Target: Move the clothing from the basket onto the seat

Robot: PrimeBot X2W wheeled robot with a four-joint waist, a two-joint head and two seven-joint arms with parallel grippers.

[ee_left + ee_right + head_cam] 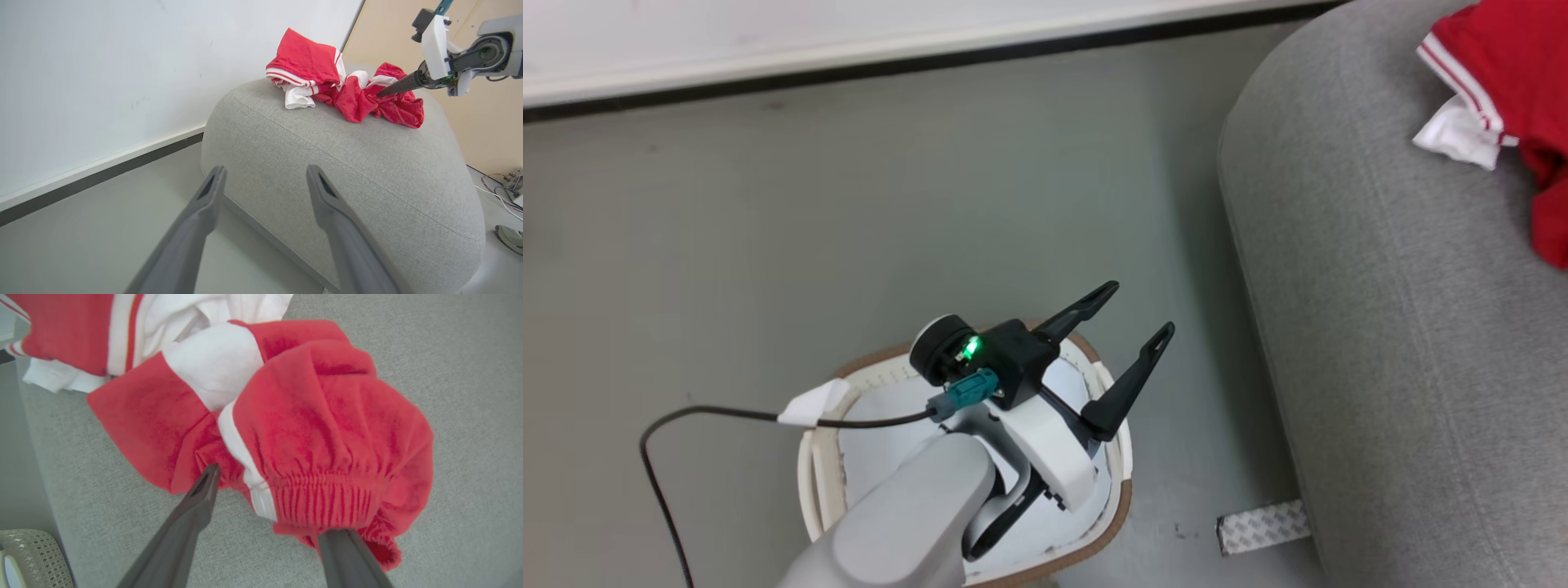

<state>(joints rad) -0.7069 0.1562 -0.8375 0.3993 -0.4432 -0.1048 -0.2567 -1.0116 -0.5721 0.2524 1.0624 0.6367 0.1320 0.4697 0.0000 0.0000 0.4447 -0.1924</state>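
The red and white clothing point(1511, 73) lies crumpled on top of the light grey seat point(1405, 327), at its far end. My right gripper point(273, 500) is open at the pile, its fingers spread with red clothing point(318, 416) bunched between them and draped over the right tip. In the left wrist view the right gripper point(384, 93) reaches into the clothing point(351, 90) on the seat point(347, 163). Above the off-white basket point(1123, 506), my left gripper point(1143, 307) hangs open with nothing in it, pointing toward the seat. The arm hides most of the basket's inside.
A pale liner point(882, 425) shows inside the basket. A black cable point(662, 457) loops over the grey floor to its left. A tape patch point(1262, 527) sits by the seat's base. White wall with dark baseboard point(849, 69) behind. A shoe point(510, 239) lies beyond the seat.
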